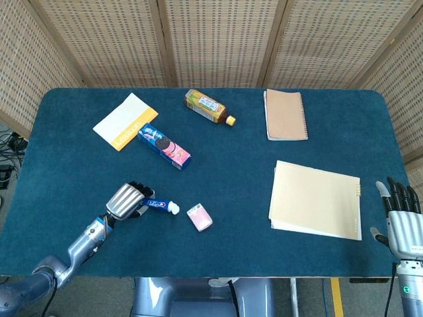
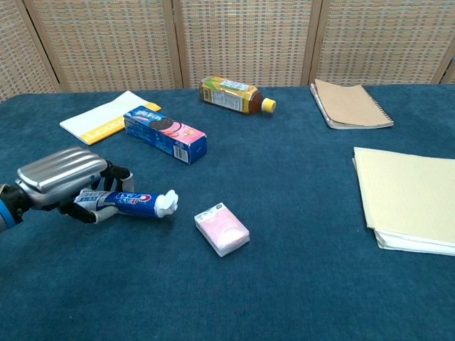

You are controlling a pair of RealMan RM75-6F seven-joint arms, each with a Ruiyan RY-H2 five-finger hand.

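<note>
Gripping toothpaste tube (image 2: 135,202), left hand (image 2: 60,182) near pink packet (image 2: 222,229); right hand (image 1: 403,224) empty, fingers spread.

We note a blue, red and white toothpaste tube (image 2: 135,202), white cap. Pink-and-white packet (image 2: 222,229). Blue cookie box (image 2: 165,133), pink end. Amber bottle (image 2: 236,94), yellow cap. Dark blue table cloth (image 2: 284,177). Silver-backed left hand (image 2: 60,177), black fingers.

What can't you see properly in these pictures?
- Left hand: in both views its silver back hides how the fingers wrap the toothpaste tube.
- Right hand: head view edge cuts it off; absent from chest view.
- Bottle label: print too small to read.
</note>
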